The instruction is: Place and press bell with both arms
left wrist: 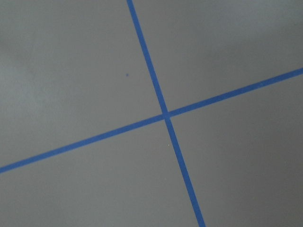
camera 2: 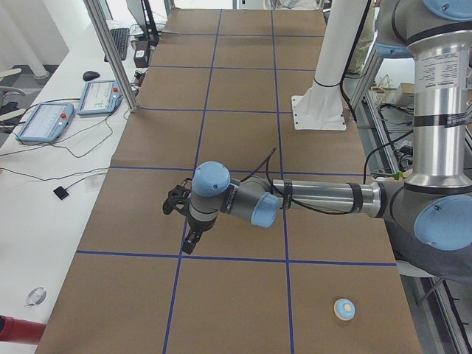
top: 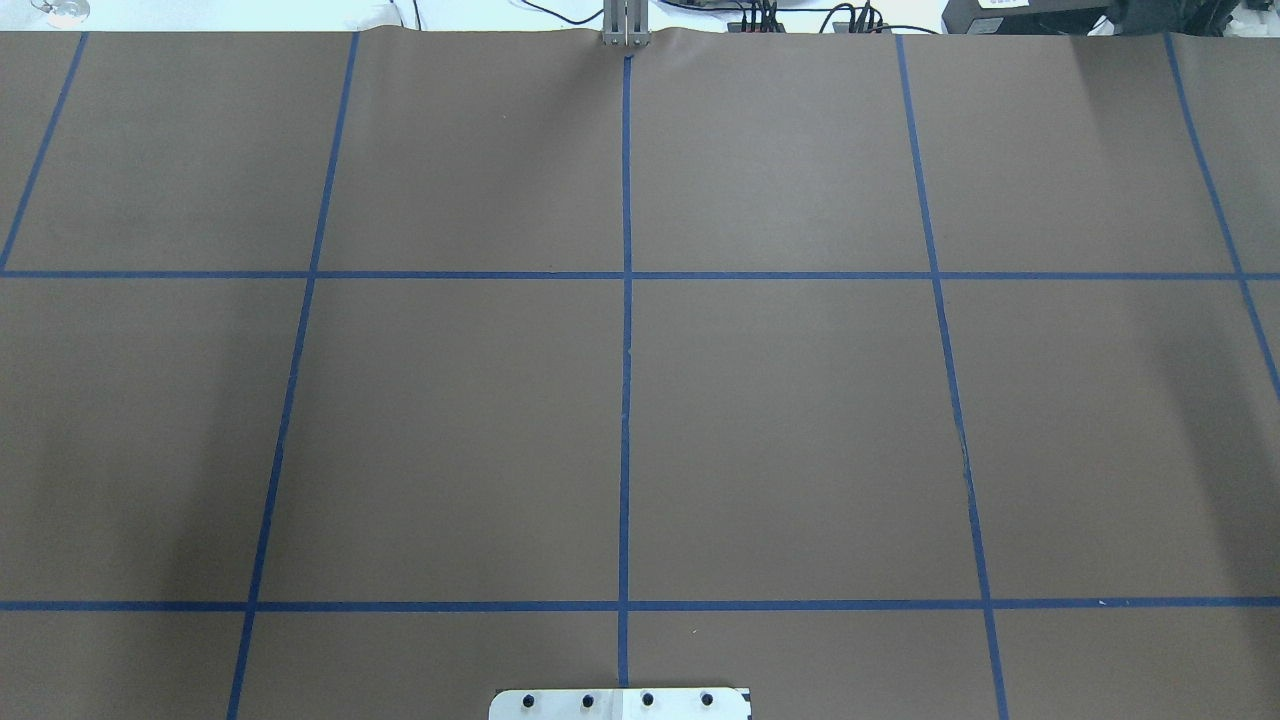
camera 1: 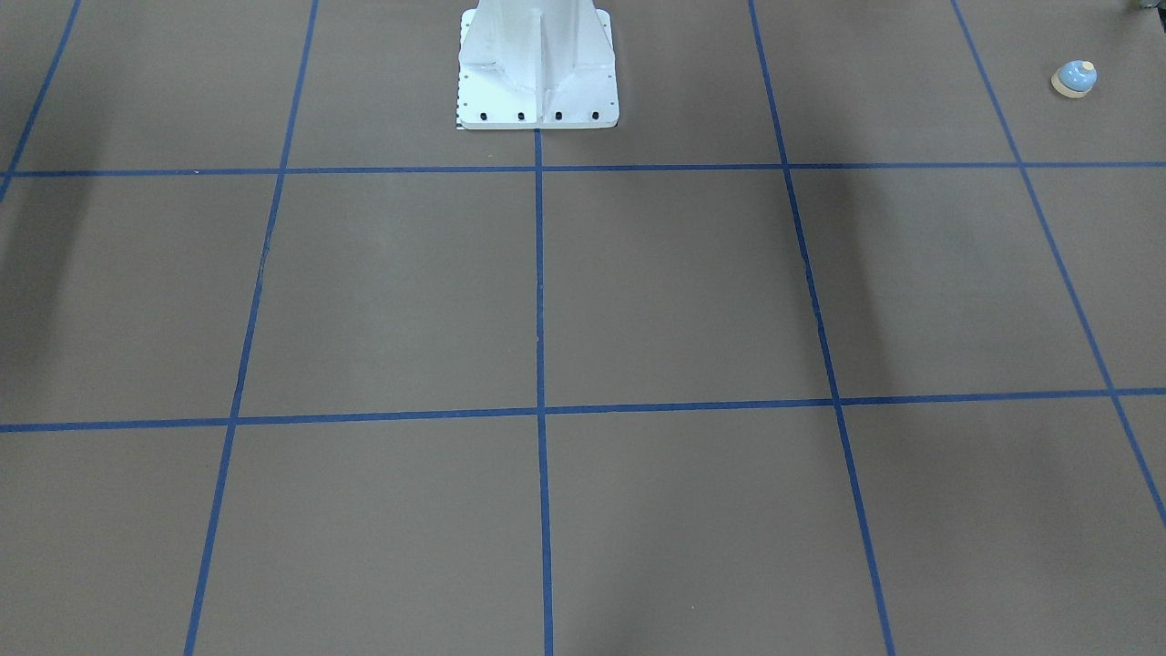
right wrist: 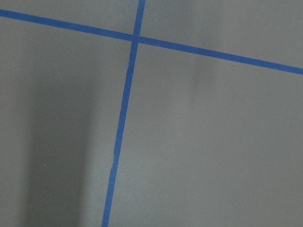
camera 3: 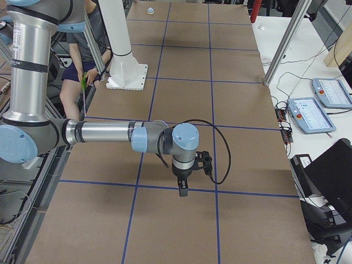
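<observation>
Bell (camera 1: 1074,78) sits untouched at the desk's (camera 1: 638,292) left end, by the robot's edge. Left claw (camera 2: 190,240) and right claw (camera 3: 183,190) hover well apart from it, and I cannot tell whether either is open or closed. Pickup seems not yet begun; the left arm probably needs to reach back for it.

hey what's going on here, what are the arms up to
Nothing is being handled yet. The bell sits alone on the brown table, toward the end on the robot's left. The left claw and right claw each hang above the table, well away from it; whether they are open or shut cannot be told.
</observation>
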